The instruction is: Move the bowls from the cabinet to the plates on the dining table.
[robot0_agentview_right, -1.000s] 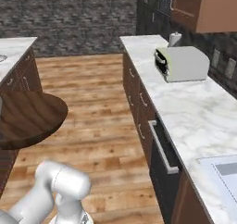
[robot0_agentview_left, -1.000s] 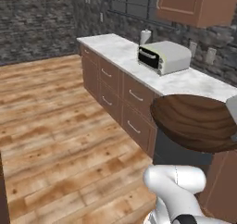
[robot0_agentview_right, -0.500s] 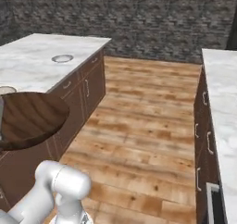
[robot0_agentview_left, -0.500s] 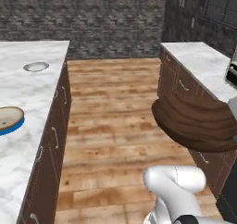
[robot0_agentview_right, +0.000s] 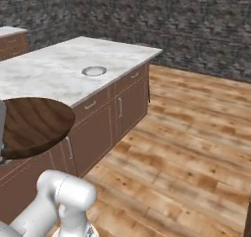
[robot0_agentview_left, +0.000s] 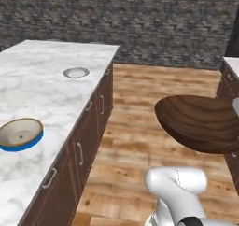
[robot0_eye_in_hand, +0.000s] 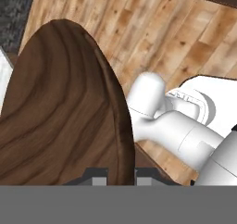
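**Operator:** I'm carrying the dark wooden bowl (robot0_agentview_left: pixel 198 122) out over the plank floor (robot0_agentview_left: pixel 140 127), clear of the dining table (robot0_agentview_left: pixel 42 94). Gripper (robot0_eye_in_hand: pixel 121 174) is closed nearly all the way, pinching the bowl's rim; in the hand view the rim runs down between the tips.

**Spotter:** Risks?

**Operator:** An edge pinch on a wide, shallow bowl. My guess is that any swing levers it loose, or I clip the table's edge on approach. The smooth, grained wood looks slippery to me.

**Spotter:** Landing spot?

**Operator:** The far plate (robot0_agentview_left: pixel 76 72), a thin pale disc on the veined marble. The cream bowl (robot0_agentview_left: pixel 20 133) sits nearer, on something blue-edged. Brown drawers (robot0_agentview_left: pixel 88 127) with short handles sit beneath the marble.
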Controlling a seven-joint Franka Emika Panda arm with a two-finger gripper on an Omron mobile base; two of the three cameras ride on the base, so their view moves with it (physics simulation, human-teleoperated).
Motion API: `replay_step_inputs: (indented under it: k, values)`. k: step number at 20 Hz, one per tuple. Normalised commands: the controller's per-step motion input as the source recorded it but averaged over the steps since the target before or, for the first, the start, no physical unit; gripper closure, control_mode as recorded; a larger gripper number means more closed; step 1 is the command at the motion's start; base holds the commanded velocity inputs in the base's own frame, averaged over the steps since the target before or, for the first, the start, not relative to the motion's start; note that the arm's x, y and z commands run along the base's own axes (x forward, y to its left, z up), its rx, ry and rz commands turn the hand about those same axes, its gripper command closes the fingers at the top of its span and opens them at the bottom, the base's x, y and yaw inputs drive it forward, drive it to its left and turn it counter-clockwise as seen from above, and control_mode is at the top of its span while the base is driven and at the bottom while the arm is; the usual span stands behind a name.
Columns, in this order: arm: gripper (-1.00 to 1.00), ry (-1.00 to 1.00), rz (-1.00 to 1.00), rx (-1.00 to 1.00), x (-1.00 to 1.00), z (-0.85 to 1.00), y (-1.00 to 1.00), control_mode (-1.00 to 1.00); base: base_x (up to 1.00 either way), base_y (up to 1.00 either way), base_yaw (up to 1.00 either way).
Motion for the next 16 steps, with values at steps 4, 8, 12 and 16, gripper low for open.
replay_step_inputs:
  k: [4, 8, 12, 16]
  values:
    - [1.00, 0.00, 0.00, 0.00, 0.00, 0.00, 0.00, 1.00, 1.00, -0.50, 0.51]
    - [1.00, 0.00, 0.00, 0.00, 0.00, 0.00, 0.00, 1.00, 0.99, -0.80, 0.47]
    - [1.00, 0.00, 0.00, 0.00, 0.00, 0.00, 0.00, 1.00, 1.00, -0.84, 0.47]
    - [1.00, 0.00, 0.00, 0.00, 0.00, 0.00, 0.00, 1.00, 1.00, -0.87, 0.48]
